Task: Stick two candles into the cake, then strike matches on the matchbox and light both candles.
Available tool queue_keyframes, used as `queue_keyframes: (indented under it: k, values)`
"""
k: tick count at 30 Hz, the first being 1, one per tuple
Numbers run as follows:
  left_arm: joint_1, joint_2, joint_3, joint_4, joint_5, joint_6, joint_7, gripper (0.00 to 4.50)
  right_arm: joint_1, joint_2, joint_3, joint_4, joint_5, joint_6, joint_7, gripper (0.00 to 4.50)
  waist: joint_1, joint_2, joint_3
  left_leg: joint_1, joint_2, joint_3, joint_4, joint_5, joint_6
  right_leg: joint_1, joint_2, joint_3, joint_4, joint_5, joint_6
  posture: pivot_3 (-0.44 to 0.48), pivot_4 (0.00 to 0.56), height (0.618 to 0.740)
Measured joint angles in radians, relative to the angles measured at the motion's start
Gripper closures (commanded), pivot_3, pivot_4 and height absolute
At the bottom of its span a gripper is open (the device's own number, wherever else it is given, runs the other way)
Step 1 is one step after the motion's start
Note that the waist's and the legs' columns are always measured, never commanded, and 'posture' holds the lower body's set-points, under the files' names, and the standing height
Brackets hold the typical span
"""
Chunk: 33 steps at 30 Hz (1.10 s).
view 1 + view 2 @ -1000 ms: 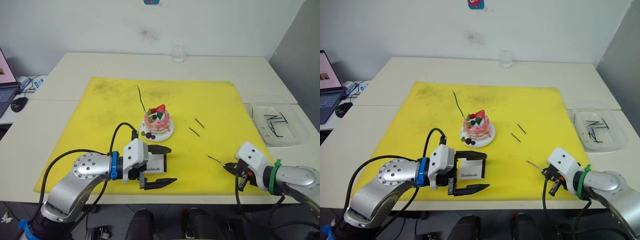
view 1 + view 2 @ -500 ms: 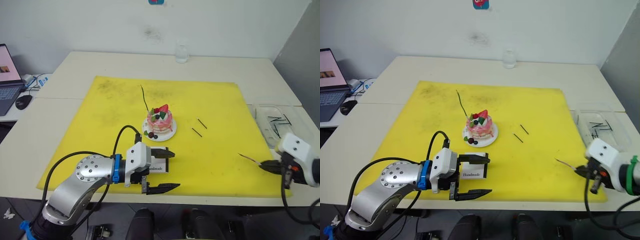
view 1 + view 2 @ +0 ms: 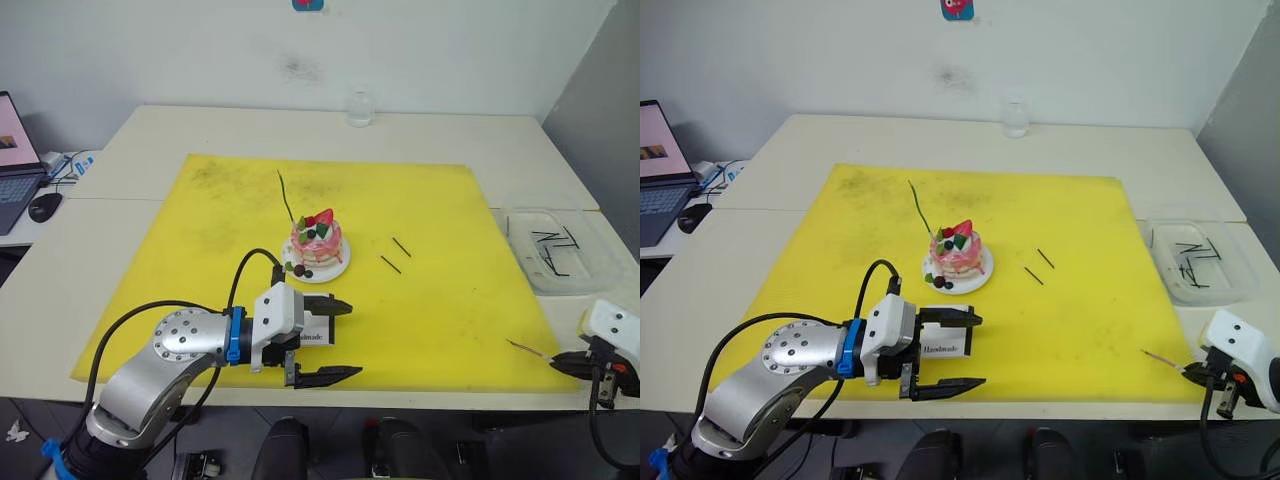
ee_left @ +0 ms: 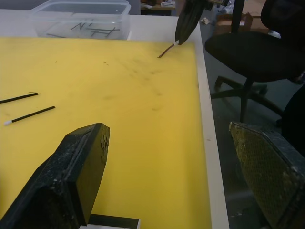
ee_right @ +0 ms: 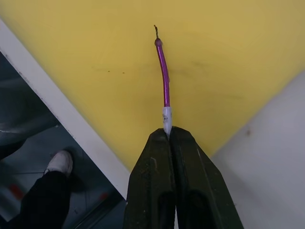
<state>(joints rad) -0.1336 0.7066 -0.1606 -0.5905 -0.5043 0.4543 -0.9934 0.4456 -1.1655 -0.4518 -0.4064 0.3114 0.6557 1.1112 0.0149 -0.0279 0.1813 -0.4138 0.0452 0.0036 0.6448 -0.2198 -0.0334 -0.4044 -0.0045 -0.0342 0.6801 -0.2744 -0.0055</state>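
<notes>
The pink cake (image 3: 318,240) sits on its white plate (image 3: 337,270) mid-mat. A thin greenish candle (image 3: 286,197) slants out of the cake's far-left side. Two short dark matches (image 3: 395,255) lie on the mat right of the cake. My left gripper (image 3: 352,340) is open just in front of the plate. The white matchbox (image 3: 316,331) sits between its fingers, close to the far one. At the mat's front right corner my right gripper (image 3: 562,362) is shut on the pale end of the reddish candle (image 5: 164,76), whose wick end points toward the mat's middle.
The yellow mat (image 3: 200,240) covers most of the white table. A clear plastic tray (image 3: 556,250) holding several dark sticks stands at the right edge. A glass (image 3: 358,107) is at the back. A laptop and mouse (image 3: 40,207) lie far left.
My right gripper has carried the reddish candle to the right, from the mat's front toward its front right corner. The left gripper and matchbox have stayed put.
</notes>
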Motion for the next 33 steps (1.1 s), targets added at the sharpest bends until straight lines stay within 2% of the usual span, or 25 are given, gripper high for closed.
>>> queue_keyframes:
  k: [3,7,13,17,25,33]
  values:
    - [-0.006,0.0,-0.001,0.0,0.0,0.001,0.0,0.0,-0.027,0.0,0.027,0.01,-0.007,0.008,-0.003,3.16,0.0,0.0,0.0,0.0,0.0,0.0,0.0,0.0,0.0,0.0,0.0,0.0,0.0,0.0,0.0,0.0,0.15,0.74]
    - [-0.007,-0.001,-0.003,0.0,0.0,0.001,0.002,0.0,-0.057,0.0,0.043,0.018,-0.014,0.021,-0.004,1.69,0.0,0.0,0.0,0.0,0.0,0.0,0.0,0.0,0.0,0.0,0.0,0.0,0.0,0.0,0.0,0.0,0.15,0.74]
    - [-0.004,-0.001,-0.003,0.0,0.003,0.003,0.012,0.0,-0.082,-0.072,0.003,-0.011,0.011,0.123,0.052,1.69,0.0,0.001,0.0,0.0,0.0,0.0,0.0,0.0,0.0,0.0,0.0,0.001,0.0,0.0,0.0,0.0,0.15,0.74]
    - [-0.001,-0.006,-0.013,0.0,0.011,0.002,0.023,0.0,-0.156,-0.136,0.013,-0.073,0.057,0.259,0.058,1.69,0.0,0.001,0.0,0.0,0.0,-0.001,0.0,0.0,0.0,0.0,0.001,0.0,0.0,0.0,0.0,0.0,0.15,0.74]
    - [0.005,-0.023,-0.032,-0.003,0.023,0.001,0.046,0.0,-0.257,-0.216,0.22,-0.064,0.05,0.332,0.015,1.69,0.003,0.001,0.0,0.0,0.0,0.0,0.0,0.0,0.0,0.0,0.0,0.001,0.0,0.0,0.0,0.0,0.15,0.74]
    - [0.018,-0.031,-0.049,-0.018,0.039,-0.002,0.067,0.0,-0.378,-0.219,0.389,-0.022,0.021,0.313,-0.005,1.69,0.002,0.001,0.0,0.0,0.0,0.0,0.0,0.0,0.0,0.0,0.001,0.001,0.0,0.0,0.0,0.0,0.15,0.74]
